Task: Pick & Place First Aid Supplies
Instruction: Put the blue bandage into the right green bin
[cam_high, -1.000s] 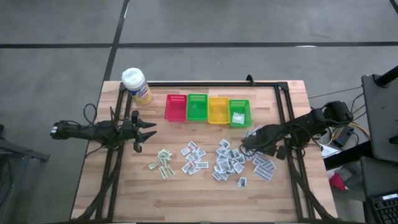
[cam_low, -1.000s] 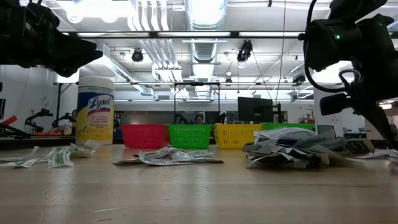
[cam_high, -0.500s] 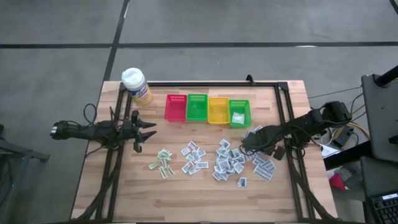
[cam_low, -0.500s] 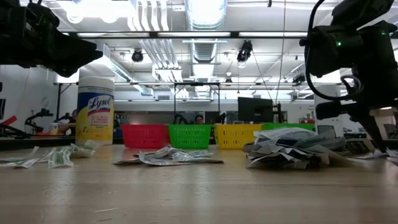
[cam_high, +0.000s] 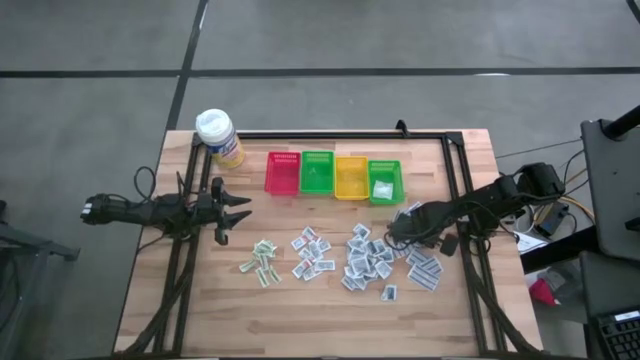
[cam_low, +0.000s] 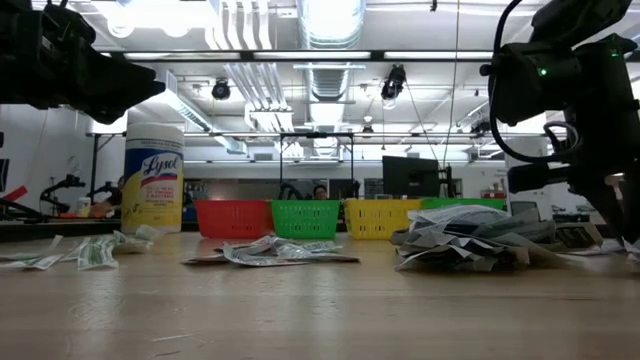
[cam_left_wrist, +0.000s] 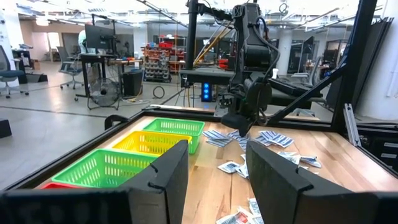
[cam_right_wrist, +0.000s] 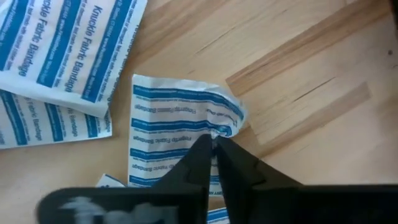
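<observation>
The first aid supplies are small white packets with blue or green print, lying flat on the wooden table in loose piles (cam_high: 372, 262), (cam_high: 262, 258). One packet lies in the right green basket (cam_high: 385, 182). My right gripper (cam_high: 394, 234) points steeply down at the far right of the piles, shut on a blue-striped packet (cam_right_wrist: 174, 137). My left gripper (cam_high: 240, 208) hovers level near the table's left side, open with nothing between its fingers (cam_left_wrist: 214, 180). My right gripper pinches the blue-striped packet's edge (cam_right_wrist: 219, 126) between its two fingertips, coming from above and pointing steeply down. The paper is puckered and curled up right at the fingertips. The rest of the packet lies flat on the table.
Red (cam_high: 283, 172), green (cam_high: 317, 172), yellow (cam_high: 351, 177) and green baskets stand in a row at the table's far side. A yellow bottle with a white cap (cam_high: 220, 138) stands at the far left corner. Black frame rails (cam_high: 460, 190) run along the table's sides.
My right gripper has sunk a little toward the packets at the right end of the piles. My left arm has kept still.
</observation>
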